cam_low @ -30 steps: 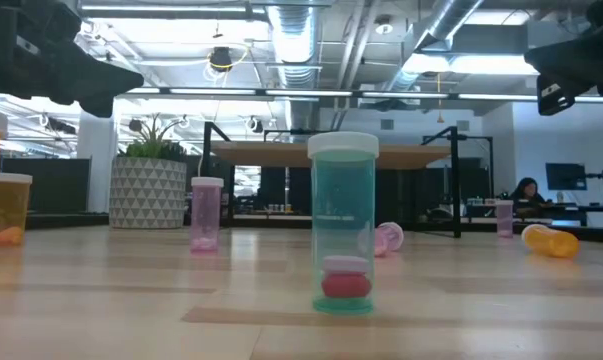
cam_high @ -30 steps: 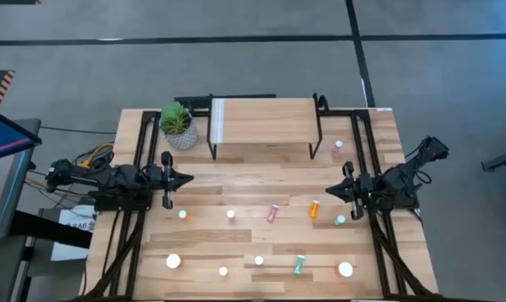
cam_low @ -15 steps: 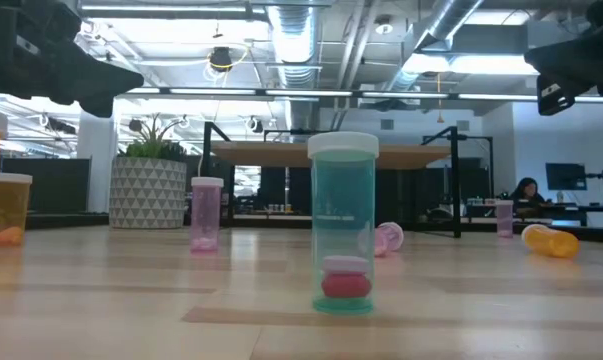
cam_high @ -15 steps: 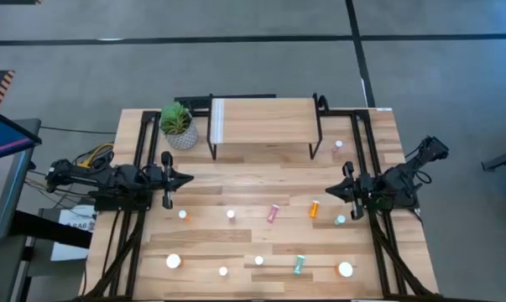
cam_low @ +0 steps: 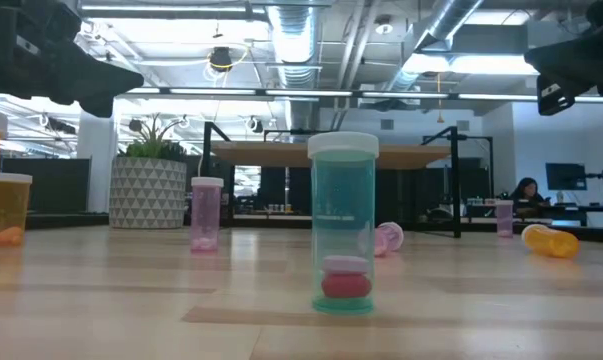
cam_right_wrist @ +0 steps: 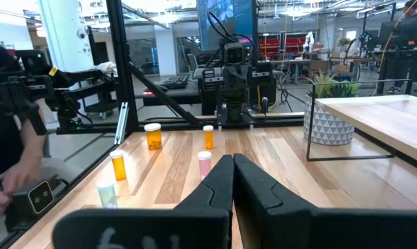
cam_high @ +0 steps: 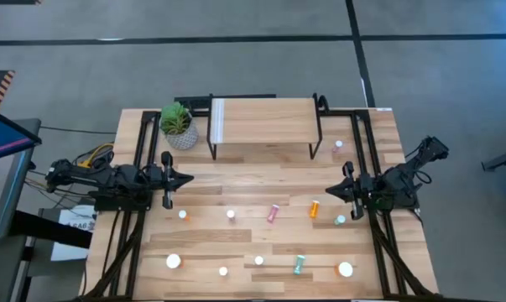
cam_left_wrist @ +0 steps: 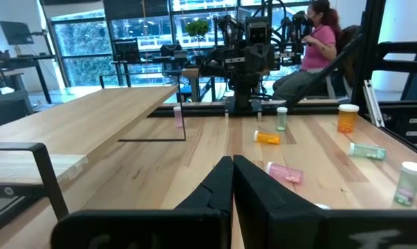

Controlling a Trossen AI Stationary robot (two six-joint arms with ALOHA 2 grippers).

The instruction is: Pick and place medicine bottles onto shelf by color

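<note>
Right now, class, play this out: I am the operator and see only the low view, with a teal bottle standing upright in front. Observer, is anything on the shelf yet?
Observer: No. Seen from above, the shelf top is bare.
Operator: Where are the grippers?
Observer: The left gripper and the right gripper are shut and empty, at opposite sides of the table.
Operator: Any teal bottle I miss?
Observer: Yes, a lying teal bottle near the front edge.

Wooden table [cam_high: 236, 197] carries shelf [cam_high: 263, 120], potted plant [cam_high: 179, 126], scattered medicine bottles [cam_high: 273, 213].
</note>
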